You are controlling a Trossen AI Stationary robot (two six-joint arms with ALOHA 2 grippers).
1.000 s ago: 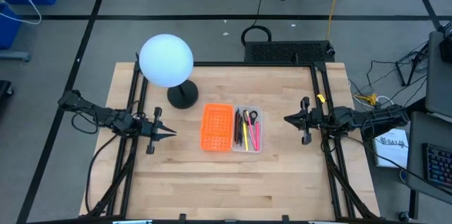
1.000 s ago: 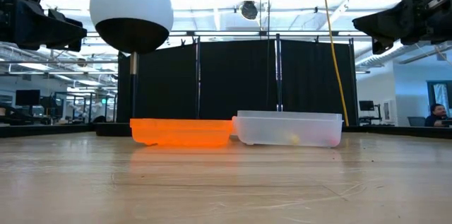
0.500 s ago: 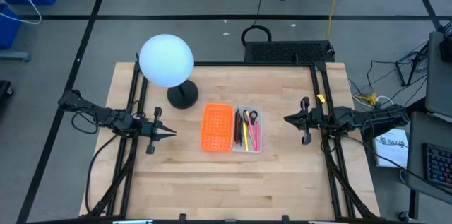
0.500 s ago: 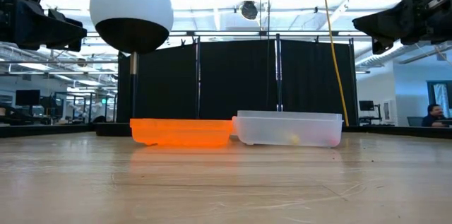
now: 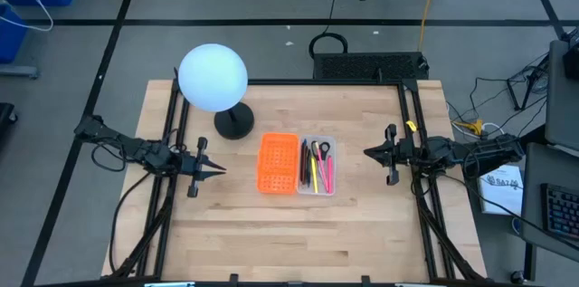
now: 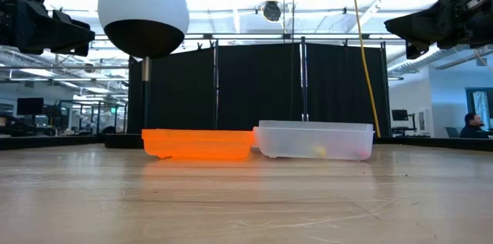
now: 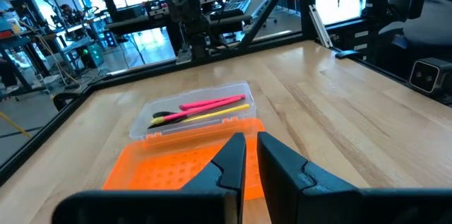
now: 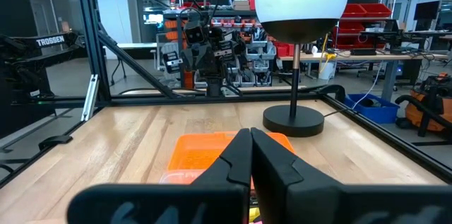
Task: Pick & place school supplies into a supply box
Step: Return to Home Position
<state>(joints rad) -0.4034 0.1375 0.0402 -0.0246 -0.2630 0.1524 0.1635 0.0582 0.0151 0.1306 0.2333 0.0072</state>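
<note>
The supply box [image 5: 327,185] is a clear shallow tray at the table's middle, joined to an orange perforated panel [image 5: 279,163] on its left. Inside it lie the school supplies [image 5: 317,166]: yellow, pink, red and dark pens, and scissors with black handles. The left wrist view shows the pink pen [image 7: 215,102] and the yellow one [image 7: 212,113] in the box. My left gripper [image 5: 220,169] hovers slightly open, left of the panel and pointing at it. My right gripper [image 5: 366,152] hovers shut, right of the box. Both are high above the table in the low view.
A lamp with a white globe [image 5: 213,77] stands on a round black base [image 5: 234,124] behind the orange panel, toward the far left. Black frame rails run along the table's left and right sides. Bare wood lies near the front edge [image 5: 289,233].
</note>
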